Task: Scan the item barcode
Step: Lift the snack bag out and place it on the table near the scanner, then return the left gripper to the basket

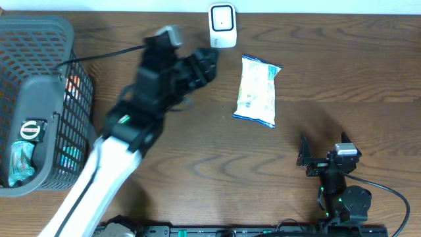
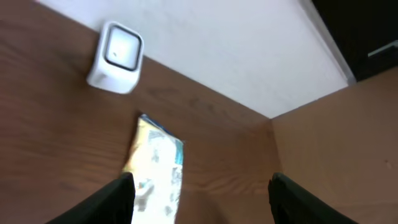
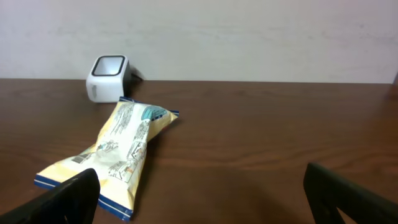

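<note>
The packet is lying flat on the table, near the scanner. The left pincer is hovering released beside the packet, grasping nothing. The right pincer is sitting released, apart from it.

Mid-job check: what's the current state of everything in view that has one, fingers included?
Snack bag: lying flat on the table, not held.
Scanner: upright at the far edge, apart from the bag.
Basket: at the left, items inside.
Left fingers: open, empty, beside the bag.
Right fingers: open, empty, well short of the bag.
</note>
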